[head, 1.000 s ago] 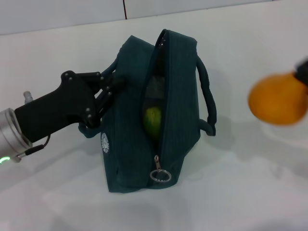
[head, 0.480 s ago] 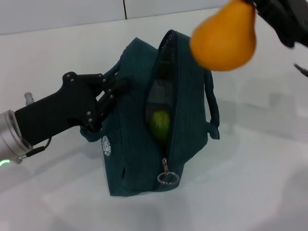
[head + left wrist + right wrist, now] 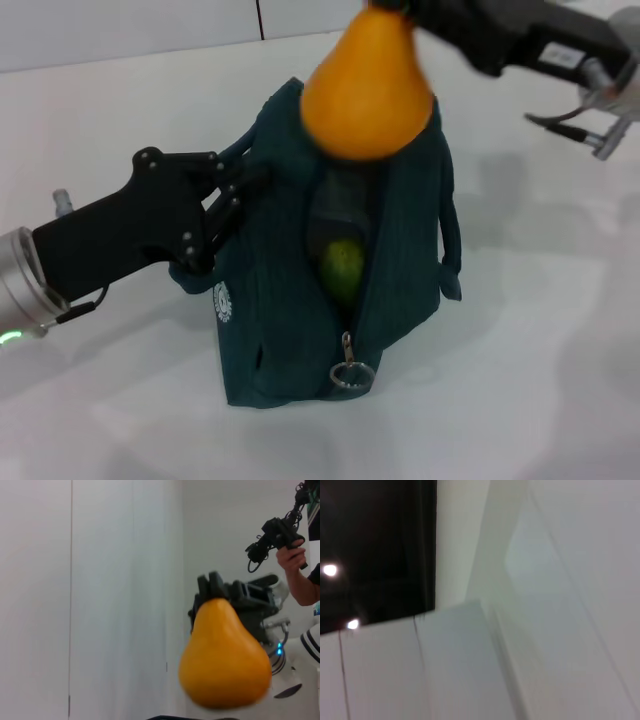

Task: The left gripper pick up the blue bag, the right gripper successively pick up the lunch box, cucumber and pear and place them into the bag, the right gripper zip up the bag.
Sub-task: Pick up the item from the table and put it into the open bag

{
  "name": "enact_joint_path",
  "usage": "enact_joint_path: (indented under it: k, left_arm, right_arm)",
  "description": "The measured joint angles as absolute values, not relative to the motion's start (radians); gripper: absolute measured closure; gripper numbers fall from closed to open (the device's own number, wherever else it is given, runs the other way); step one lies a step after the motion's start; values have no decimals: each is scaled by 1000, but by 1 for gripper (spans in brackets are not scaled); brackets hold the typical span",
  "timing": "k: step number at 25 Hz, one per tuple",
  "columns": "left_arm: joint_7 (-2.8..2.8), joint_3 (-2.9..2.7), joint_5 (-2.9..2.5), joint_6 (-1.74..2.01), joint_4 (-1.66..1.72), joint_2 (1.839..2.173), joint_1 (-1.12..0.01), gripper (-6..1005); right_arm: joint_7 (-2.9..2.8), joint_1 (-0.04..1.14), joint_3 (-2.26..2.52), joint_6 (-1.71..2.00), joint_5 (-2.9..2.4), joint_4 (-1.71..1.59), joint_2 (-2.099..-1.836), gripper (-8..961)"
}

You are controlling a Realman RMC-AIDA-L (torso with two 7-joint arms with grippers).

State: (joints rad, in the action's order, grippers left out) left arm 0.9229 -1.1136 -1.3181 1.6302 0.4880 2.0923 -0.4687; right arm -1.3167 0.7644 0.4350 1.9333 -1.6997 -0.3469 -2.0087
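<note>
1. Hanging from the right claw (image 3: 405, 8), the pear (image 3: 368, 92) is gripped at its narrow stem end, broad end down, directly above the open mouth of the bag (image 3: 400, 240).
2. Right claw: clenched on the pear's neck. In the left wrist view the claw (image 3: 216, 586) sits on top of the pear (image 3: 225, 660), with its black arm and silver wrist behind.
3. Pear is clear of the bag; in the head view it hides the upper part of the opening.
4. Left claw (image 3: 232, 190): clenched on the bag's left side near the top, at the near handle, holding the bag upright on the white bench (image 3: 540, 380).
5. Bag: dark teal, zipper undone along the top and down the front. The metal ring pull (image 3: 352, 376) hangs at the low front end of the zip. A small white logo (image 3: 222, 302) shows on the left panel.
6. Inside the slit: a green rounded shape, the cucumber (image 3: 342, 268), with a darker, clear-looking item above it that I cannot identify for certain.
7. Second handle (image 3: 452, 240) loops down the bag's right side.
8. Right wrist view shows only pale walls and a dark panel; nothing of the task is in it.
</note>
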Motion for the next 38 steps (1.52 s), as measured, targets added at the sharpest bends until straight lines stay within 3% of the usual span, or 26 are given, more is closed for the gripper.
enact_joint_path:
  k: [18,38]
  left_arm:
    - [919,-1113,-1317,1628,475,2092,-471,952]
    - [920,-1111,-1318,1629,476,2092,-482,953]
  right_arm:
    - [-1318,697,681,1848,-1699,-402,-2013,913]
    - [-1316,715,844,1833,-1689,-423,-2022,911]
